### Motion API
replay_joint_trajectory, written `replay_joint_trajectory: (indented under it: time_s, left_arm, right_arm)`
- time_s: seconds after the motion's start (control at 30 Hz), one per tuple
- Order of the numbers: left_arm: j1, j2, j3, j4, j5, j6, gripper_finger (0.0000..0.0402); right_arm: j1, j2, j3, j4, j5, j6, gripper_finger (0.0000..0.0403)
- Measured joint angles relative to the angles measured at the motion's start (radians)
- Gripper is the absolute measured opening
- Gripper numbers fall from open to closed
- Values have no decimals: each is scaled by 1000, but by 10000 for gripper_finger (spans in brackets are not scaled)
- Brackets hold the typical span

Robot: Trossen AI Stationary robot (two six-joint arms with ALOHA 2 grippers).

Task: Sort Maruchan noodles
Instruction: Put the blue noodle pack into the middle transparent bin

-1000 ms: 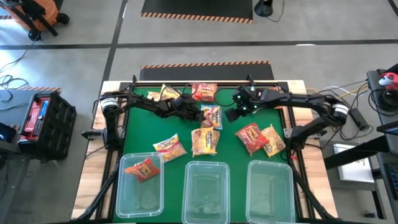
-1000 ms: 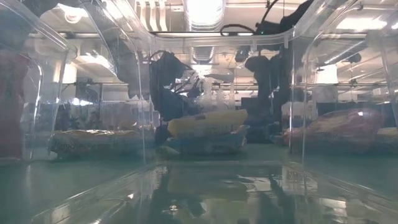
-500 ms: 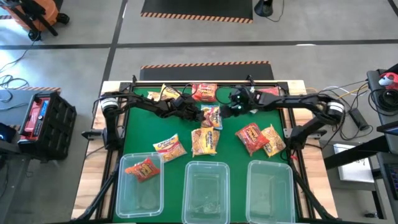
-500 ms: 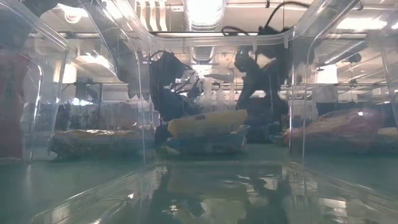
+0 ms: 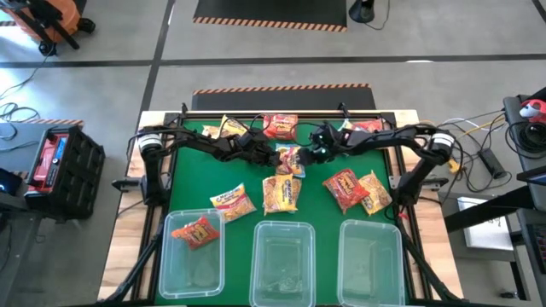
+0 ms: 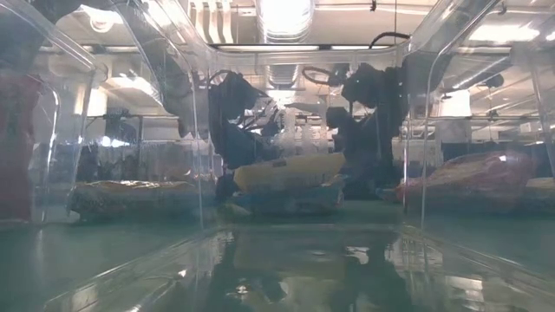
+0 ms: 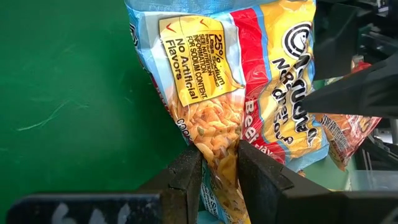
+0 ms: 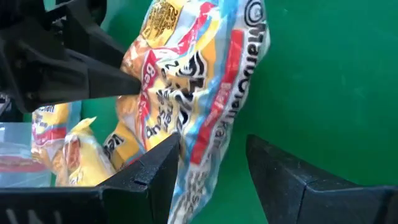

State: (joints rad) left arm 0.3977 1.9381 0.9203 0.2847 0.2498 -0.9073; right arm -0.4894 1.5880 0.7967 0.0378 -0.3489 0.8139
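Noodle packets number about nine: eight on the green mat point(image 5: 192, 170), one red packet point(image 5: 197, 230) in the left of three clear tubs point(image 5: 284, 251). The left gripper point(image 7: 219, 167) is clamped on a yellow-and-blue packet point(image 5: 290, 159) at mid-table, its long axis toward the tubs. The right gripper point(image 8: 208, 163) stands parted around that packet's other end.
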Motion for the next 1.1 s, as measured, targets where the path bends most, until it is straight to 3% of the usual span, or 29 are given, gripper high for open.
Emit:
replay_joint_trajectory:
  time_s: [0.4,0.67,1.1]
  left_arm:
    - [1,0,-2,-13,1,0,77]
    - [1,-2,-2,-8,3,0,77]
    - [0,-65,-6,-23,47,46,77]
  right_arm:
    - [-2,145,-2,231,-55,32,178]
    - [-1,127,-2,244,-62,6,176]
    - [1,96,-2,235,-109,-23,115]
